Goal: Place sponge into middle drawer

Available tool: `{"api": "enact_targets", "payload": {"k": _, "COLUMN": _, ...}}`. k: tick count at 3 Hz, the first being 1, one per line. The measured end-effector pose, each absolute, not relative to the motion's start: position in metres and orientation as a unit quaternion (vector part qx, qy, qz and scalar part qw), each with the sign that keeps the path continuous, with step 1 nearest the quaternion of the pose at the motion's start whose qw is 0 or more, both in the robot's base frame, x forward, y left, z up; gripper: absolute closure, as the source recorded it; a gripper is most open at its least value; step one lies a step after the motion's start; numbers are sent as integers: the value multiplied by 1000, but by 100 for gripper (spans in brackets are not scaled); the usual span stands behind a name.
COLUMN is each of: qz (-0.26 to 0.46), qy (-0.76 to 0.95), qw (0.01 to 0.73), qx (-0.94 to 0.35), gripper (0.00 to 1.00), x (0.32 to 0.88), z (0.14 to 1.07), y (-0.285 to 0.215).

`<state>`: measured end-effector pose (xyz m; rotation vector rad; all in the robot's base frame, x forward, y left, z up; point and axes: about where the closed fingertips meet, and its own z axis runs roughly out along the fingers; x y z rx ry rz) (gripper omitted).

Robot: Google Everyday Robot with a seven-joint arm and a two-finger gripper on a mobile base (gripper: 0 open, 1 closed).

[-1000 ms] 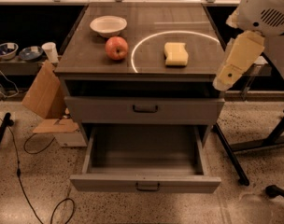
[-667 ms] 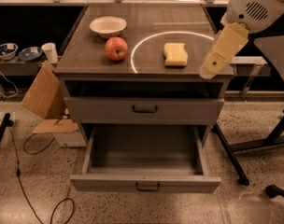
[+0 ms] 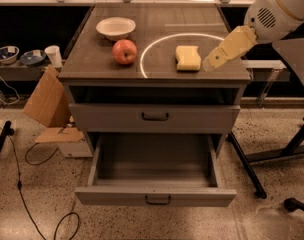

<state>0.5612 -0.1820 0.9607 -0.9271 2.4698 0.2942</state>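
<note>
- Yellowish tool (image 3: pixel 210 63), on the end of the white arm, has swung up from beside the bench's (image 3: pixel 87 64) edge and now hangs over the top, tip slanting down.
- Its tip is still well above the bench top, not touching the sponge; I cannot tell how far open it is, and it holds nothing.
- That reads as the approach still under way, with the grasp not yet made.
- Sponge lies flat on the bench, between the tool and the red apple (image 3: pixel 124 51).
- Its long axis appears to run front to back, one short end facing the drawers, a notched long side facing the tool.
- Middle drawer (image 3: pixel 152 159) stands pulled open and bare, well below the tool.
</note>
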Motion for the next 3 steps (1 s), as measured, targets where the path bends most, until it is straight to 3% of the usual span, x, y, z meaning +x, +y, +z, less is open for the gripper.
{"api": "enact_targets", "payload": {"k": 3, "qz": 127, "qy": 916, "qw": 247, "qx": -290, "gripper": 0, "x": 565, "z": 958, "y": -183}}
